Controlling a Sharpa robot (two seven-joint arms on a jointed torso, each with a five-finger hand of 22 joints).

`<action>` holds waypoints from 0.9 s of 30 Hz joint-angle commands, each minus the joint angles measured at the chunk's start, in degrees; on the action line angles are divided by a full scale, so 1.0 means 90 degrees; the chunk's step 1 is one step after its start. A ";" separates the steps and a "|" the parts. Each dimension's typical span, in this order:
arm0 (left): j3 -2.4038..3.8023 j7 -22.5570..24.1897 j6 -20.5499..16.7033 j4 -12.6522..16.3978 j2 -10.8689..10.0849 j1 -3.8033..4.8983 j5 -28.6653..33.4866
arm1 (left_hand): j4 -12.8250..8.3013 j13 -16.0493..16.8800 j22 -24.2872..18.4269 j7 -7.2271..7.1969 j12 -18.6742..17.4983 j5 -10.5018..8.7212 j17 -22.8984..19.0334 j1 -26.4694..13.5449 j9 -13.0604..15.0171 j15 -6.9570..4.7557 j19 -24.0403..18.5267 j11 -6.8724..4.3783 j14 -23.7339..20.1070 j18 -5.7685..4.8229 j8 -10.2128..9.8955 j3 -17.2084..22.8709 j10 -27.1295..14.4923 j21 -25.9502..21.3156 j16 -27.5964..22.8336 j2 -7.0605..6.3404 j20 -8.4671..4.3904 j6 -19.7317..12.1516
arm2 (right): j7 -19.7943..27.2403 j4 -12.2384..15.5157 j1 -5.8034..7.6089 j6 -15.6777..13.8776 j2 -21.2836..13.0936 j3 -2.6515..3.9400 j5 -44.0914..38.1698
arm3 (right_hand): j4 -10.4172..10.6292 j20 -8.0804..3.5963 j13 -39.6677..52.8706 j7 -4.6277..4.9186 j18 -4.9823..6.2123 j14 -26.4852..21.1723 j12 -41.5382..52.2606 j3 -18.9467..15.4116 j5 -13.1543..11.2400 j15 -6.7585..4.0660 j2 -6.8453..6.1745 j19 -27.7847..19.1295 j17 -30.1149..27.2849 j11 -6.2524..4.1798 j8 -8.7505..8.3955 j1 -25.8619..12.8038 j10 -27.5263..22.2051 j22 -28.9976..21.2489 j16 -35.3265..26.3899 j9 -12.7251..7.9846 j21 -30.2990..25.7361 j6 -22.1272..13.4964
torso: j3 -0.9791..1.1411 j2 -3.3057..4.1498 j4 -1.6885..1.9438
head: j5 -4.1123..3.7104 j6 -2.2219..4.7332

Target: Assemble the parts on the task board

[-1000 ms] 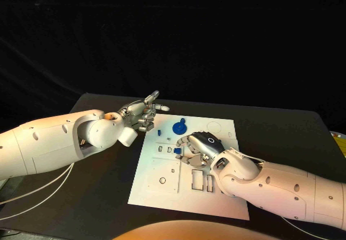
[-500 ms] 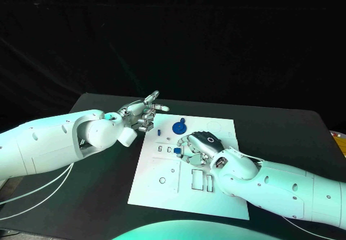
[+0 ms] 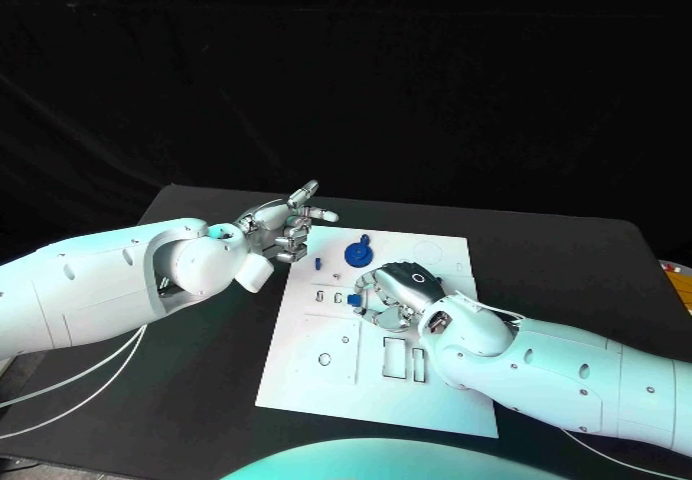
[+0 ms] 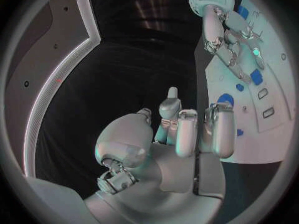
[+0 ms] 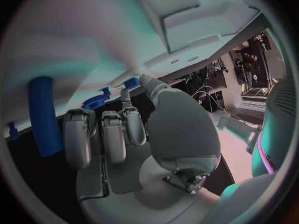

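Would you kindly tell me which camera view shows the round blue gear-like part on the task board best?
The head view: the round blue part lies unobstructed on the task board, beyond the right hand. The left wrist view shows it partly behind the left hand. The right wrist view catches its toothed edge.

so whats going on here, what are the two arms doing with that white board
The right hand is low over the task board, its fingers at a small blue part near the board's middle; whether it grips the part is unclear. The left hand hovers off the board's far left corner, holding nothing. A round blue part and a small blue peg sit on the board nearby.
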 commanded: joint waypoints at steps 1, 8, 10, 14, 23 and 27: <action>0.0006 0.0012 0.0117 0.0015 0.0005 0.0008 -0.0041 | 0.0003 0.0002 0.0434 -0.0013 0.0022 0.0002 0.1595 0.0070 0.0005 0.0034 0.0047 0.0003 0.0660 0.0005 -0.0033 -0.0050 0.0023 0.0032 0.0020 -0.0011 0.0015 0.0013 | -0.0094 -0.0015 0.0002 0.0272 0.0006 0.0001 -0.0116 | 0.0012 0.0040 0.0621 -0.0002 -0.0012 0.0651 0.0010 -0.0029 0.0022 0.0035 0.0017 0.0415 0.1668 0.0032 -0.0016 0.0051 0.0026 0.1478 0.0023 -0.0006 -0.0007 0.0039 | 0.0001 -0.0001 -0.0001 | 0.0002 -0.0011; 0.0006 0.0010 0.0119 0.0015 0.0005 0.0008 -0.0047 | 0.0003 0.0002 0.0434 -0.0013 0.0022 0.0002 0.1595 0.0070 0.0005 0.0034 0.0047 0.0003 0.0660 0.0005 -0.0033 -0.0050 0.0023 0.0032 0.0020 -0.0011 0.0015 0.0013 | -0.0104 -0.0048 0.0008 0.0380 0.0039 0.0001 -0.0092 | 0.0067 0.0041 0.0639 -0.0013 -0.0011 0.0650 0.0025 -0.0030 0.0033 0.0031 0.0086 0.0415 0.1663 0.0024 0.0010 0.0048 0.0046 0.1479 0.0021 -0.0002 -0.0008 0.0098 | 0.0004 0.0000 -0.0001 | -0.0011 -0.0015; 0.0006 0.0009 0.0120 0.0014 0.0005 0.0008 -0.0047 | 0.0003 0.0002 0.0434 -0.0013 0.0022 0.0002 0.1595 0.0070 0.0005 0.0034 0.0047 0.0003 0.0660 0.0005 -0.0033 -0.0050 0.0023 0.0032 0.0020 -0.0011 0.0015 0.0013 | -0.0106 -0.0057 0.0009 0.0398 0.0046 0.0001 -0.0085 | 0.0086 0.0040 0.0644 -0.0017 -0.0012 0.0650 0.0029 -0.0030 0.0066 0.0028 0.0104 0.0418 0.1663 0.0020 0.0016 0.0046 0.0052 0.1482 0.0021 -0.0003 -0.0002 0.0112 | 0.0006 -0.0001 -0.0003 | -0.0010 -0.0014; 0.0006 0.0006 0.0123 0.0016 0.0003 0.0008 -0.0048 | 0.0003 0.0002 0.0434 -0.0013 0.0022 0.0002 0.1595 0.0070 0.0005 0.0034 0.0047 0.0003 0.0660 0.0005 -0.0033 -0.0050 0.0023 0.0032 0.0020 -0.0011 0.0015 0.0013 | -0.0129 -0.0075 0.0012 0.0425 0.0054 0.0001 -0.0075 | 0.0124 0.0034 0.0653 -0.0031 -0.0013 0.0649 0.0036 -0.0034 0.0167 0.0019 0.0126 0.0420 0.1658 0.0008 0.0035 0.0050 0.0064 0.1484 0.0019 -0.0003 0.0001 0.0156 | 0.0007 0.0001 0.0000 | -0.0008 -0.0019; 0.0006 0.0005 0.0127 0.0011 0.0005 0.0008 -0.0051 | 0.0003 0.0002 0.0434 -0.0013 0.0022 0.0002 0.1595 0.0070 0.0005 0.0034 0.0047 0.0003 0.0660 0.0005 -0.0033 -0.0050 0.0023 0.0032 0.0020 -0.0011 0.0015 0.0013 | -0.0183 -0.0088 0.0015 0.0337 0.0062 0.0001 -0.0075 | 0.0096 -0.0031 0.0703 -0.0157 -0.0022 0.0649 0.0071 0.0202 -0.0011 -0.0068 0.0360 0.0442 0.1660 -0.0100 0.0224 0.0330 0.0127 0.1503 0.0020 0.0046 0.0046 0.0451 | 0.0008 -0.0005 -0.0002 | -0.0012 -0.0022; 0.0006 0.0005 0.0129 0.0008 0.0007 0.0008 -0.0051 | 0.0002 -0.0003 0.0436 -0.0015 0.0017 0.0004 0.1590 0.0092 0.0019 0.0032 0.0050 0.0001 0.0659 0.0005 -0.0037 -0.0057 0.0027 0.0032 0.0018 -0.0001 0.0014 0.0015 | -0.0174 -0.0081 0.0015 0.0224 0.0063 0.0001 -0.0063 | 0.0038 -0.0081 0.0729 -0.0232 -0.0027 0.0648 0.0088 0.0351 -0.0096 -0.0126 0.0452 0.0453 0.1654 -0.0168 0.0342 0.0451 0.0161 0.1512 0.0017 0.0092 0.0068 0.0562 | 0.0008 -0.0003 -0.0001 | -0.0015 -0.0020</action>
